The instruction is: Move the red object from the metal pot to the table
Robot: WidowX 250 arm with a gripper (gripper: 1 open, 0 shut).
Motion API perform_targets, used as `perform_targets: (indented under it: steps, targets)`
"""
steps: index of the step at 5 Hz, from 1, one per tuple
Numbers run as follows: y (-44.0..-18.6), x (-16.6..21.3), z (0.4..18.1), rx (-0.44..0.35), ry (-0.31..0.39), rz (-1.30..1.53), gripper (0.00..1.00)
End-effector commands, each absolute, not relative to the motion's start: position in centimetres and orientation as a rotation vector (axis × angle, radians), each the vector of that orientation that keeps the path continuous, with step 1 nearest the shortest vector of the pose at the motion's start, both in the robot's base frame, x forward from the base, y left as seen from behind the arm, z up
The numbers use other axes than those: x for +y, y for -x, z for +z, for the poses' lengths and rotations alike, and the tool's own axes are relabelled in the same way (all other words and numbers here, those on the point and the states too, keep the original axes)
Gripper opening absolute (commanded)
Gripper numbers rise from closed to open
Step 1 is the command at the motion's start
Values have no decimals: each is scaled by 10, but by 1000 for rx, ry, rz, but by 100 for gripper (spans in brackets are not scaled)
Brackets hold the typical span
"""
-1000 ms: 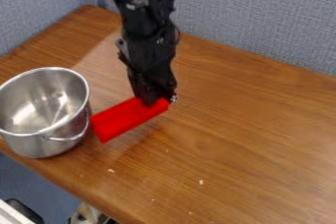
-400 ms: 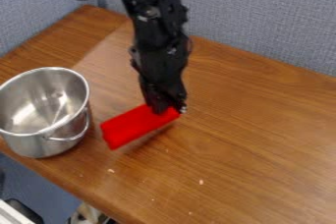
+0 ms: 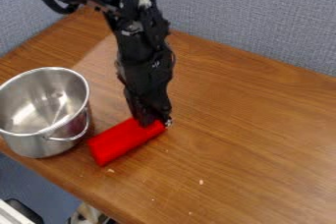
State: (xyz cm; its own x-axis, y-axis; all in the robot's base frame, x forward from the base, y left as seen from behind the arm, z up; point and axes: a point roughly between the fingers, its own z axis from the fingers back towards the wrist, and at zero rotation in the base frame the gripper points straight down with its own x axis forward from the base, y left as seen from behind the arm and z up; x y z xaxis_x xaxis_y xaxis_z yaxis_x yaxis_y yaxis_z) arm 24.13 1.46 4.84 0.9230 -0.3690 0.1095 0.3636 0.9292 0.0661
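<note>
Block [image 3: 128, 140] lies flat on the worktop [image 3: 250, 120], out of the pot [image 3: 42, 110]. Its long axis runs diagonally, lower-left end just beside the pot's right wall with a narrow gap, upper-right end under the gripper [image 3: 152, 120]. Jaws pinched together on that upper-right end; gripper points straight down, arm rising above it toward the upper left.

Pot stands upright, empty inside, at the worktop's left edge, left of the block.

Edges: the block sits near the worktop's front edge, a strip of bare wood between the two. The pot's lower side reaches close to the same edge.

Open room: right of the block and behind the gripper the wood is bare out to the far and right edges. Tightest spot is between block and pot.
</note>
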Motion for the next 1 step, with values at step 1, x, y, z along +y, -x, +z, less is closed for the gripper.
perform_targets:
  steps: [1]
  targets:
    - [-237,4,72,-159,-61,-339,0]
